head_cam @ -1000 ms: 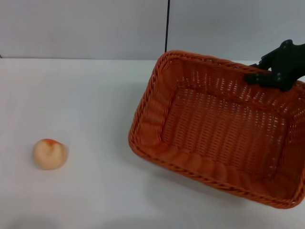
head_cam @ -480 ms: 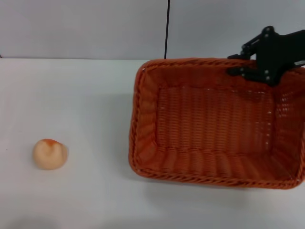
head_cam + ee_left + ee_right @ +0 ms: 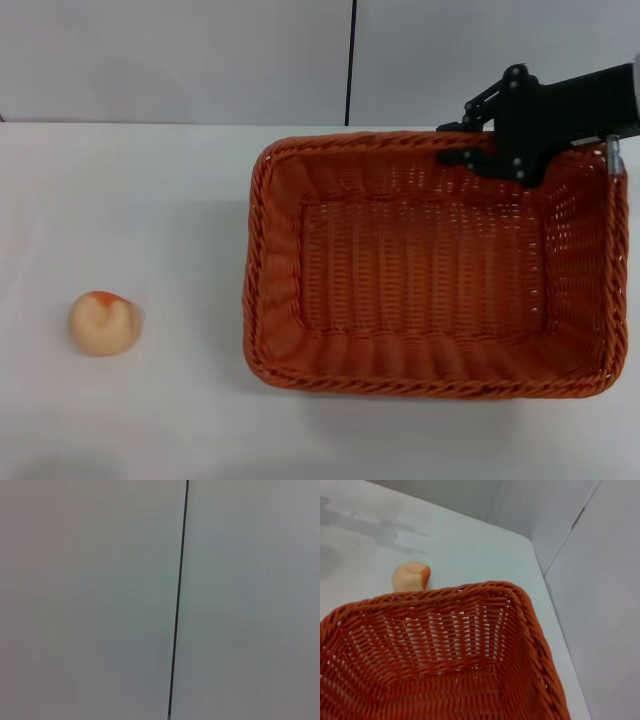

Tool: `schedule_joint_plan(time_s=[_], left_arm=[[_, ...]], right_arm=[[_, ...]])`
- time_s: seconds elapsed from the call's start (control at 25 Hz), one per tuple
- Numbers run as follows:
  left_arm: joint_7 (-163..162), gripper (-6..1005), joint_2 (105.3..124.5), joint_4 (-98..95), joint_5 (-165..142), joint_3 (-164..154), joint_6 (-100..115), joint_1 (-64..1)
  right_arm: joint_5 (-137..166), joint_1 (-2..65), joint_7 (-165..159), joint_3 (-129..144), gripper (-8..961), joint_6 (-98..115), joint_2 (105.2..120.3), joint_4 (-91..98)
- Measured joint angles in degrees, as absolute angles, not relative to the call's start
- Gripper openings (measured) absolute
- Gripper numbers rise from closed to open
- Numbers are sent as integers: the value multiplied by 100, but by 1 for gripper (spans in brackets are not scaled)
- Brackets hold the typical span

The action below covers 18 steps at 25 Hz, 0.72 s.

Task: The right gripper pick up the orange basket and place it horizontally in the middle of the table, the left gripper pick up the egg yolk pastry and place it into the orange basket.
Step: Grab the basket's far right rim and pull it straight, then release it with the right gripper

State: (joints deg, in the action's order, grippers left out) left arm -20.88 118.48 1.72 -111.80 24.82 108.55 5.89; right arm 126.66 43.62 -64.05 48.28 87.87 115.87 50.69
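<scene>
The orange basket (image 3: 430, 270) lies level and squared to the table (image 3: 150, 200), right of centre in the head view, its open inside empty. My right gripper (image 3: 470, 148) is shut on the basket's far rim, its black arm reaching in from the right. The egg yolk pastry (image 3: 104, 322) sits alone on the table at the left, pale with an orange-red patch. The right wrist view looks into the orange basket (image 3: 445, 655) with the egg yolk pastry (image 3: 410, 576) beyond its rim. My left gripper is out of view; its wrist camera faces a blank wall.
A grey wall with a dark vertical seam (image 3: 351, 60) stands behind the table's far edge. White tabletop spreads between the pastry and the basket's left rim.
My right gripper has swung the basket from a tilted, skewed pose to level and horizontal, and shifted it leftward toward the table's middle. The pastry has not moved.
</scene>
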Motion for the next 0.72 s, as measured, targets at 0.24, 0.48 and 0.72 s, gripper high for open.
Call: schedule_joint_plan(time_s=[0.24,0.48,0.72], left_arm=[[-2055,719,11848,185,-11179,2478,10833,546],[-2051,715,11847,185,-11179,2478,10807,493],[-2048,712,11848,170,-11179,2478,10794,478]], right_arm=[[12693,4340,-6263,4996,212,8656,11660,5077],[12706,4280,-6210,5208,223,8191,11796,5080],[12678,4177,-6208,5576,234,7759,11866,5126]])
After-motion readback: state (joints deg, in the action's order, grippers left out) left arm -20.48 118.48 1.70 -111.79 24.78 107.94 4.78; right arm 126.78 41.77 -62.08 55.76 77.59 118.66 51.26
